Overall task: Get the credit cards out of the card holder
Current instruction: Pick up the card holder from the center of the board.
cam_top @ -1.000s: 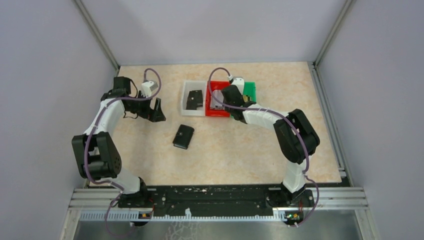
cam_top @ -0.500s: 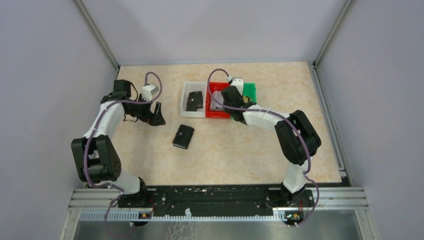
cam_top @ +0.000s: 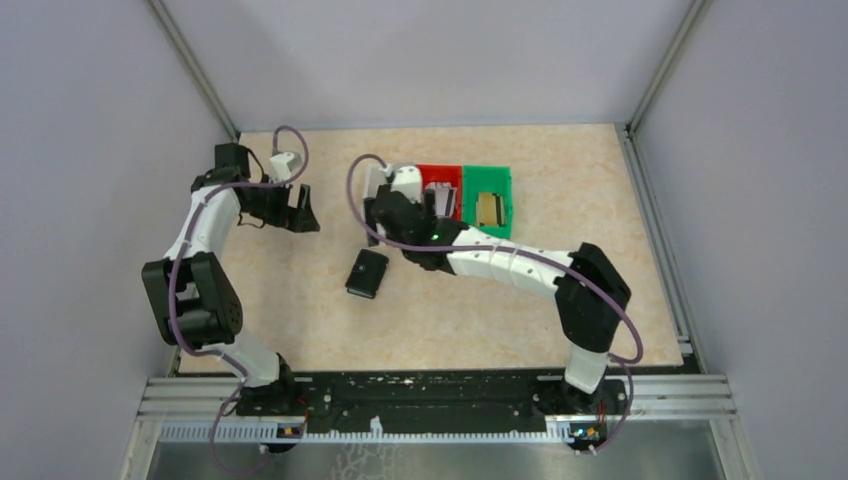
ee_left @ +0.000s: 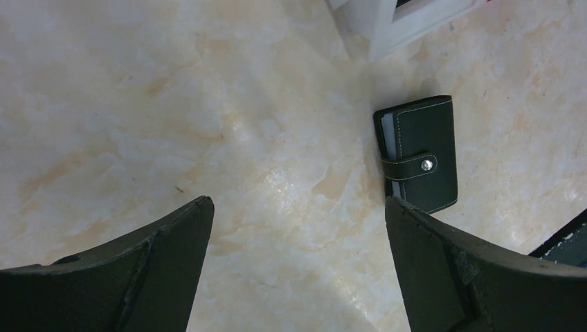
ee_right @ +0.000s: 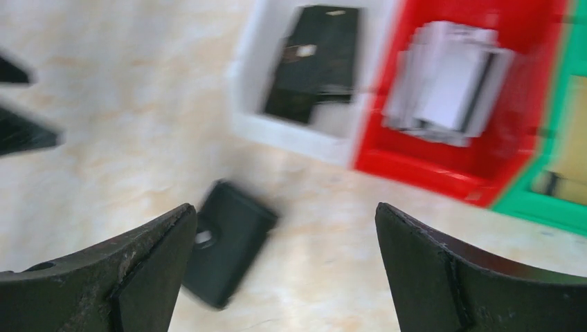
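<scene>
A closed black card holder lies flat on the table, its strap snapped across it. My right gripper hovers open just behind it, holding nothing. My left gripper is open and empty over bare table to the holder's left. Silvery credit cards lie in the red bin. Gold-tan cards lie in the green bin. The right wrist view is blurred.
A white bin to the left of the red bin holds a second black card holder; my right arm covers most of it in the top view. The three bins stand in a row at the back. Enclosure walls ring the table.
My right gripper has left the red bin, swung left over the white bin toward the holder on the table, and opened wide. The left arm drew back a little.
</scene>
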Robot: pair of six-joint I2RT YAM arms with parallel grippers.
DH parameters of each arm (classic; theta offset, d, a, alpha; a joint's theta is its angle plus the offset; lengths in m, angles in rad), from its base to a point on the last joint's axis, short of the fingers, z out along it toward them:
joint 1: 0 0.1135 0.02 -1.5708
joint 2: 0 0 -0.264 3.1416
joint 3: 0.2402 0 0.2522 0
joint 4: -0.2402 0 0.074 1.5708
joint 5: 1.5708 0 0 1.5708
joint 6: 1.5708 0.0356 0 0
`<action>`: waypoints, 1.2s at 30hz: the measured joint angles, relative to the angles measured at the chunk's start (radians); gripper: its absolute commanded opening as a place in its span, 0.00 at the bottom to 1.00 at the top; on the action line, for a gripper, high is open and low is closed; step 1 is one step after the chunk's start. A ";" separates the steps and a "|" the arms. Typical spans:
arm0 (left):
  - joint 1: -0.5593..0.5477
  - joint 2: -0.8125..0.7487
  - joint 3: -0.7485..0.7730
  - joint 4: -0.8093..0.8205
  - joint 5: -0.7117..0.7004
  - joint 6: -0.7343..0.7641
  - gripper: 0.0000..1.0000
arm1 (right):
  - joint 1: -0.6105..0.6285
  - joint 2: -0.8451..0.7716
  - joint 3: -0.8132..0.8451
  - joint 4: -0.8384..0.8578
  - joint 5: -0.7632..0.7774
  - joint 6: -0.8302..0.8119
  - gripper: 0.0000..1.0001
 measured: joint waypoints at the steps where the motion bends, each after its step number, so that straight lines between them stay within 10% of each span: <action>1: 0.009 0.001 0.003 -0.003 0.000 -0.003 0.99 | 0.040 0.027 0.041 -0.012 0.003 0.008 0.99; 16: 0.072 -0.020 0.012 -0.018 0.002 -0.026 0.99 | 0.228 0.518 0.435 -0.192 0.022 -0.028 0.99; 36: 0.073 -0.037 0.010 -0.055 0.110 -0.003 0.99 | 0.231 0.354 0.099 -0.085 0.004 -0.036 0.98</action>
